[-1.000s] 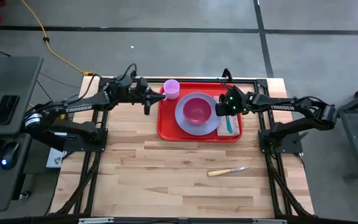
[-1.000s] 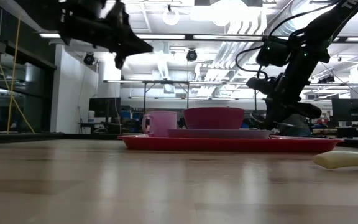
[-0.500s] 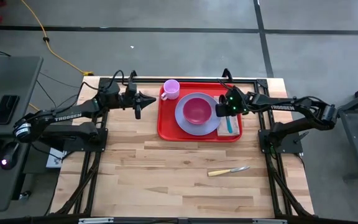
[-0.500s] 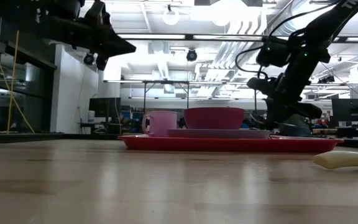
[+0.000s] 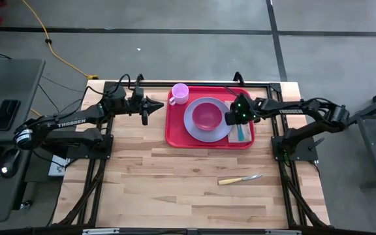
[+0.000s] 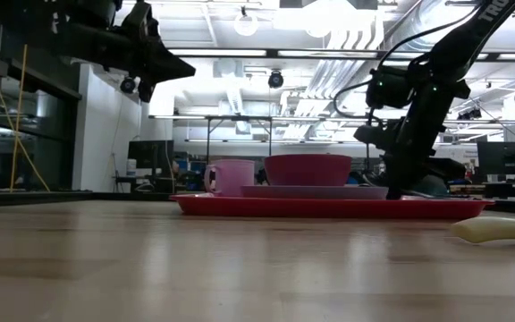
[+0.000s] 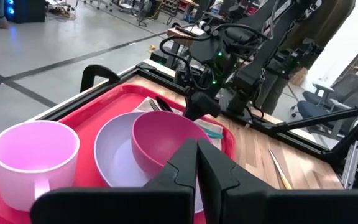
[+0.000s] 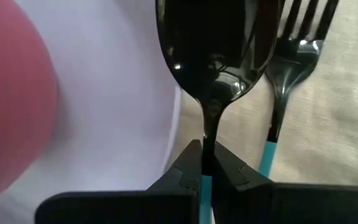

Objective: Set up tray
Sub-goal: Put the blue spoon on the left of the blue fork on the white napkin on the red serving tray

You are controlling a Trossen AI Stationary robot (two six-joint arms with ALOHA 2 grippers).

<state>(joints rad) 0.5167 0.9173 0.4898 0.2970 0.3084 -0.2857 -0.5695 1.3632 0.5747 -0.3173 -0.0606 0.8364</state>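
At table's far edge, tray [image 5: 209,138] holds plate, bowl [image 5: 206,115], cup [image 5: 179,93], napkin [image 5: 243,132], fork [image 8: 289,74]. My right gripper [image 5: 231,117] pinches spoon [image 8: 215,59] above napkin; placing step. Next I lower beside fork, release. Left gripper [image 5: 145,113] pressed together, empty, waits beside tray.

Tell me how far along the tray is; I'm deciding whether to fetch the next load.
Done: cup, plate and bowl sit on the red tray, fork on the napkin. In hand: right gripper lowers a spoon beside the fork. Left: the knife still lies on the table.
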